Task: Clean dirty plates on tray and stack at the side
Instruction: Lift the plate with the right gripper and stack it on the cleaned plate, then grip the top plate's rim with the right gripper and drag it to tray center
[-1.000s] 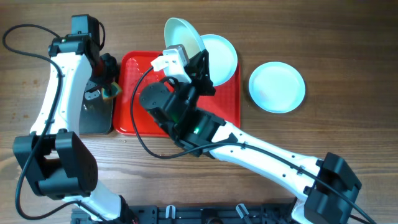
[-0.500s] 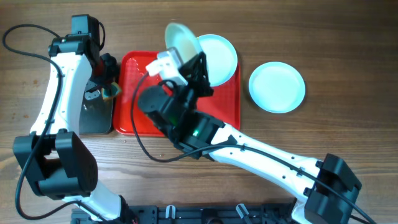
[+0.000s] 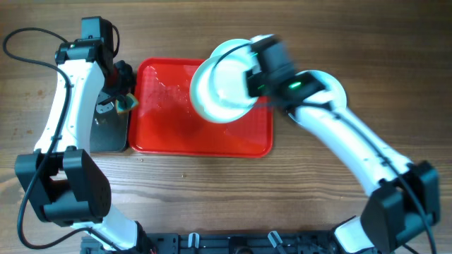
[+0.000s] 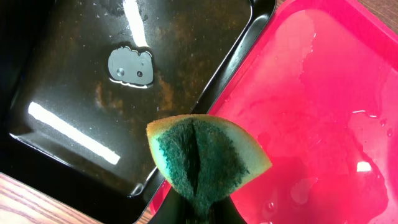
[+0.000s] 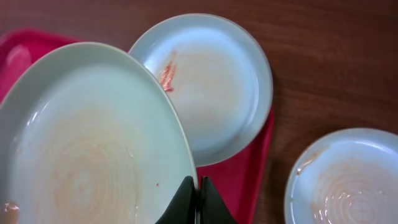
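Right gripper (image 5: 198, 200) clamped on the rim of one plate (image 5: 93, 149), holding it above the red tray (image 3: 169, 130). Second plate (image 5: 211, 81) sits on the tray's corner, overhanging the edge; third plate (image 5: 348, 180) on the table (image 5: 323, 50) beside. Left gripper (image 4: 196, 211) pinching a sponge (image 4: 205, 158) over the black tray (image 4: 74, 74) rim.

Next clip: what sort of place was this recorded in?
Most likely a lab bench staged as a dishwashing station, not a real kitchen: a wooden table with a wet red tray, a black tray holding a puddle, a green-faced sponge and smeared plates.
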